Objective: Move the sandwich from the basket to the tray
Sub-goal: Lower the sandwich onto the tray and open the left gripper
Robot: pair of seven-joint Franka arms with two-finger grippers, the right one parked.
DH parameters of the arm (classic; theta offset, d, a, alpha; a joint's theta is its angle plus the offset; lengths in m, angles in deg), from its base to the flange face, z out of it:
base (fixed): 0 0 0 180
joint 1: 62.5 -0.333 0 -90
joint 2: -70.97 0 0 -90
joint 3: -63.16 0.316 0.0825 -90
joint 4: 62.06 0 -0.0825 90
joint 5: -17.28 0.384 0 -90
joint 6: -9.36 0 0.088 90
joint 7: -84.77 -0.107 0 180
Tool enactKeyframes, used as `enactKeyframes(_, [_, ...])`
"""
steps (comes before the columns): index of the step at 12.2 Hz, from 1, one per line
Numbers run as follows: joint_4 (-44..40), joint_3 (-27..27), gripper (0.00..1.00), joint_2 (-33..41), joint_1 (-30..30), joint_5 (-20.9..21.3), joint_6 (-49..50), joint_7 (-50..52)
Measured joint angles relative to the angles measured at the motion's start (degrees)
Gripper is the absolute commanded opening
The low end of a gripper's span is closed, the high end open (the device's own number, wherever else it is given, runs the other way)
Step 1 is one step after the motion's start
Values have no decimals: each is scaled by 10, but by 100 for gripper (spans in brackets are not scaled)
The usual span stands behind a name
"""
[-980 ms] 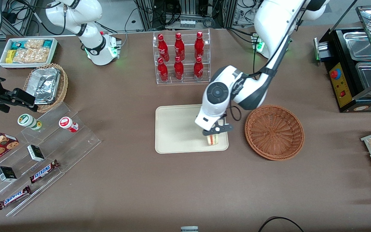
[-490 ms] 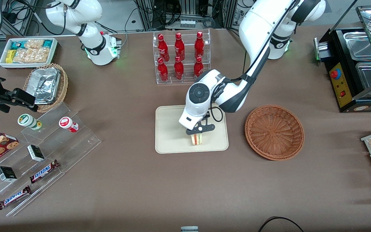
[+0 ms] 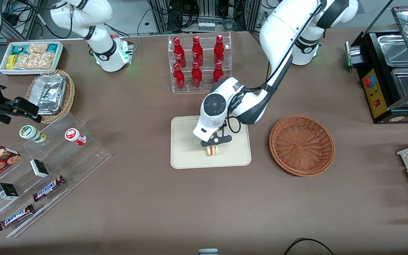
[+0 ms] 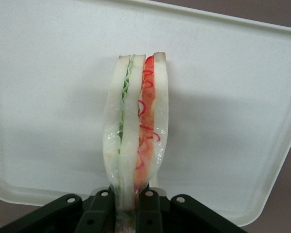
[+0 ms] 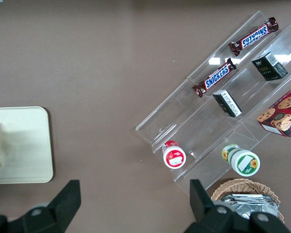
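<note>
A clear acrylic rack [image 3: 201,63] holding six red bottles stands on the brown counter [image 3: 154,205]. Toward the parked arm's end sit a white bin of snack packets [image 3: 30,56], a tan wicker basket with foil trays [image 3: 51,95], and clear acrylic steps [image 3: 48,166] carrying two Snickers bars [image 3: 48,187], small dark cartons and two round-lidded cups. A black food warmer with steel pans [image 3: 391,78] stands toward the working arm's end.

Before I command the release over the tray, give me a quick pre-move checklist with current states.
1. Gripper shut on the sandwich: ok.
2. Sandwich over the tray, inside its rim: ok.
3. Sandwich out of the basket, which shows nothing inside: ok.
4. Tray surface around the sandwich bare: ok.
5. Sandwich bottom touching the tray: cannot tell.
6. Sandwich layers together, fillings in place: ok.
</note>
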Motion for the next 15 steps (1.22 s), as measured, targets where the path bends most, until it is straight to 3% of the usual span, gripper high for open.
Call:
enactKeyframes(3, [-20,0,3,-21,0,-1,0,7])
enactKeyframes(4, [-25,0,10,-26,0,-1,0,8])
enactKeyframes(5, [-28,0,47,-28,0,-1,0,9])
enactKeyframes(6, [-29,0,99,-29,0,-1,0,9])
enactKeyframes(15, [-49,-3,100,-21,5,0,14,14])
